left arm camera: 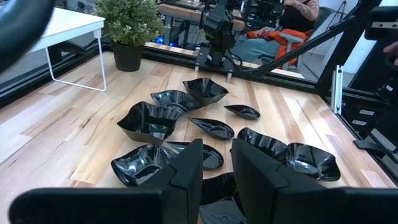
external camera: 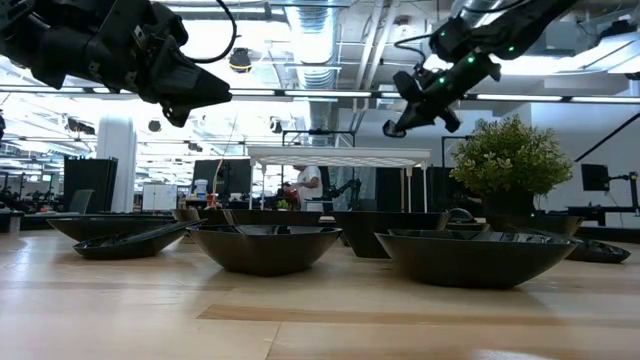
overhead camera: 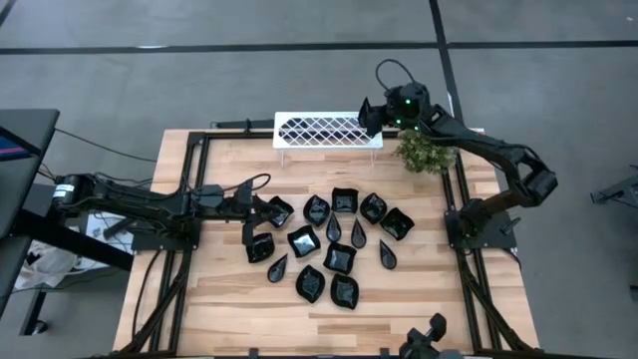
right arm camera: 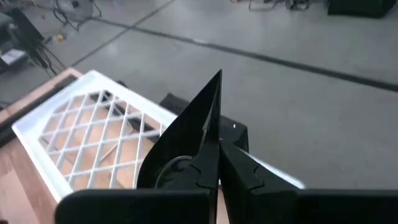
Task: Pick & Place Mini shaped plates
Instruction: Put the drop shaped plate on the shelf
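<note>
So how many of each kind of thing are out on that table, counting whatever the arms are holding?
Black dishes: 15 (14 on the table, 1 in the right gripper)
White rack: 1
Potted plant: 1
Total: 17

right hand [right arm camera: 217, 152] covers the held plate's [right arm camera: 186, 137] lower part and hides the rack's [right arm camera: 81, 134] end.
</note>
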